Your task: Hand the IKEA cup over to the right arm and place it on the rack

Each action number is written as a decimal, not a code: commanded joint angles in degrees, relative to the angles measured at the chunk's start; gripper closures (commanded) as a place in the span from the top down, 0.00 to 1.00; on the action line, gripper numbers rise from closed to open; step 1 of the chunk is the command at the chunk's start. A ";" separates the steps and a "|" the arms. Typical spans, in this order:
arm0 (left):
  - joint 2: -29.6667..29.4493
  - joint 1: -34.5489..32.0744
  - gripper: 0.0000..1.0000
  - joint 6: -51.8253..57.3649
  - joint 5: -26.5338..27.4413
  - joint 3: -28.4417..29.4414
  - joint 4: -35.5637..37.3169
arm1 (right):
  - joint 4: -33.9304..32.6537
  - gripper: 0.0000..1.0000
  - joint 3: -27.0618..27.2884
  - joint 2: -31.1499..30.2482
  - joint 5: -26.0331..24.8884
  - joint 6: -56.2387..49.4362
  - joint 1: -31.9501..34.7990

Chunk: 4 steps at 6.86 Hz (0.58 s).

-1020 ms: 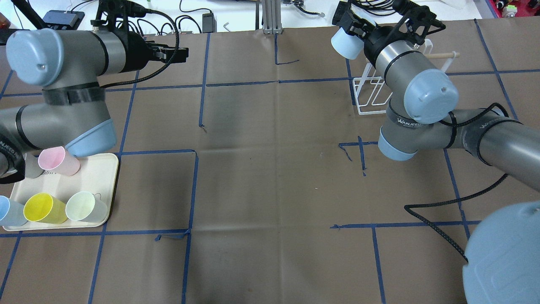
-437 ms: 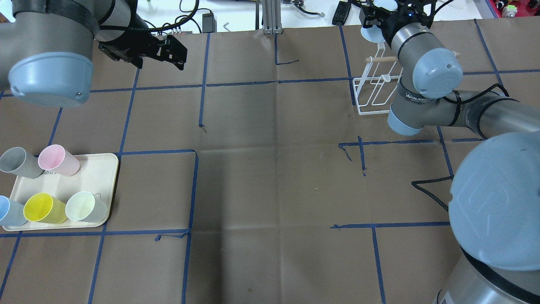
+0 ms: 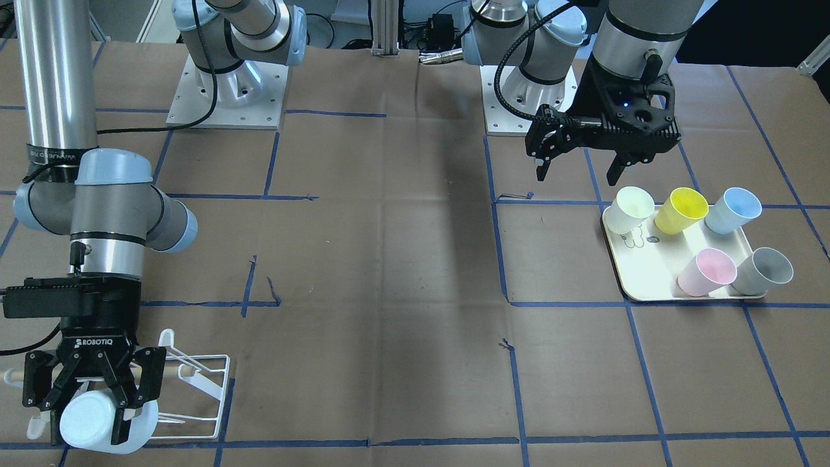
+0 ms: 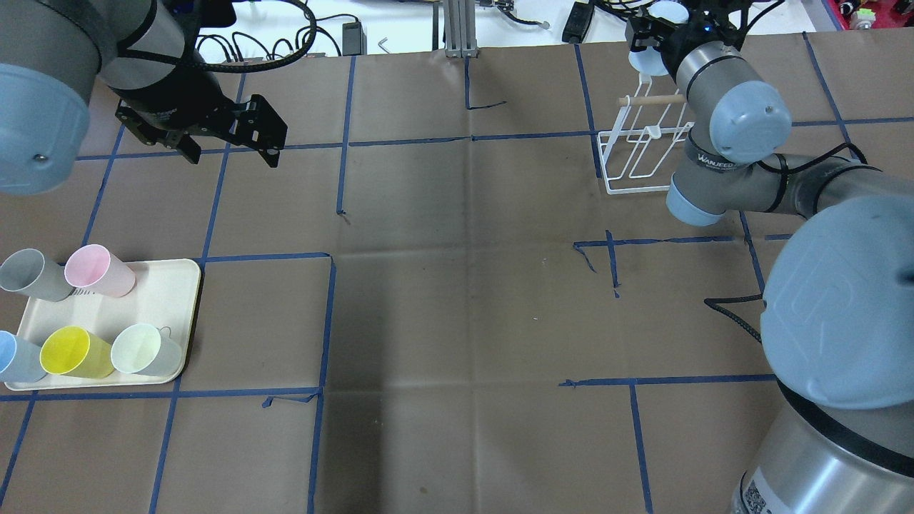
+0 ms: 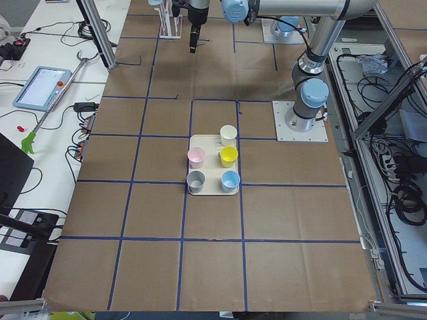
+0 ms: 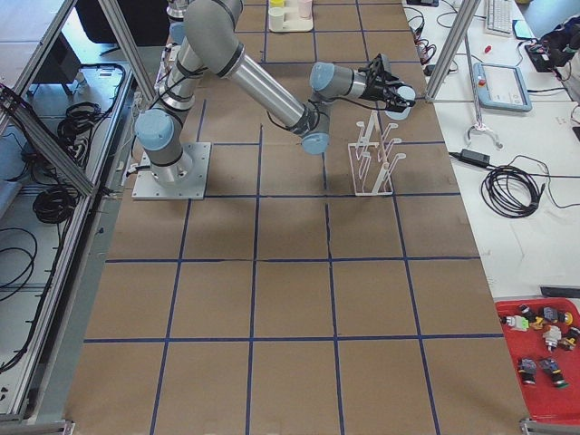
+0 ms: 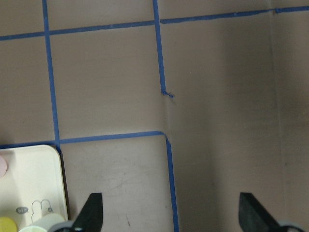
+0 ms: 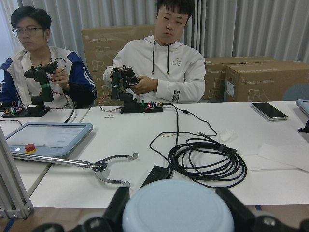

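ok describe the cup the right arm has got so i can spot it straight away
Find the white wire rack at the table's far edge on the robot's right side. Above it, the right tool is shut on a pale blue cup. The other five cups, one also blue, stand on the cream tray across the table; only this one is gripped.

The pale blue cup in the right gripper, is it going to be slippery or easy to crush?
Likely light and fairly stiff: the pale blue cup shows no denting in the right gripper. Its smooth, tapered wall could slip in the grip. Released sideways, it would probably roll.
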 commanded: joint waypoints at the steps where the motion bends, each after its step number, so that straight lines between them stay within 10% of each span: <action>1: 1.36 0.88 0.99 0.62 0.40 -1.20 -1.28 | -0.09 0.09 1.24 0.92 0.01 -0.07 -0.14; 3: 4.60 9.71 0.99 8.12 -0.29 -5.92 -1.46 | -0.17 0.19 1.87 1.26 0.01 0.37 0.04; 4: 7.14 13.94 0.99 12.27 -0.21 -9.43 -1.37 | -1.74 0.70 1.87 1.27 -0.08 0.37 0.04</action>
